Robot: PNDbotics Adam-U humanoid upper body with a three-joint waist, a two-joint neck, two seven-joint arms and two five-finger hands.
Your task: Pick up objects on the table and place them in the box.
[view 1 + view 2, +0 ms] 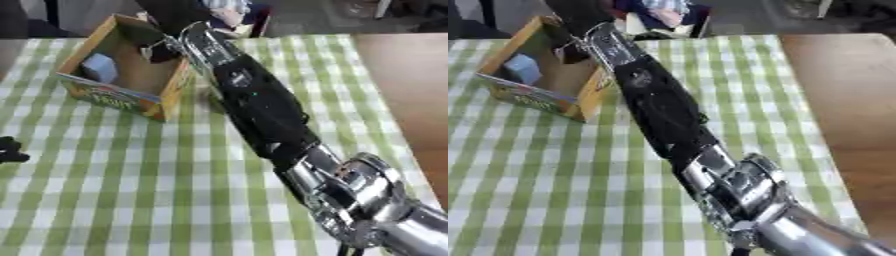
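A: Where's the box and what's in it?

B: Cardboard box (131, 75), open top, printed front, sits far left on the table (131, 200), on the green-checked cloth. One pale blue block (101, 67) lies inside, against the left wall.

A: And the right arm?

B: Right arm (262, 110) comes in from the lower right and stretches diagonally across to the box's far right corner. Right hand (166, 47) is at the rim, over the inside, near the right wall. It's dark against a dark background, so I can't tell if fingers are curled or straight, or if anything's in them.

A: Why there?

B: My guess: it's over the opening with its fingers open, not carrying anything to drop inside. Reaching from the right side keeps the forearm clear of the left wall and the block.

A: Left hand?

B: Left hand (10, 150) is only a dark bit at the left edge, idle by the look of it. Fingers not readable.

A: Anything left to pick?

B: A green fruit is partly visible on the cloth, right of the box, though the arm hides a strip of it.
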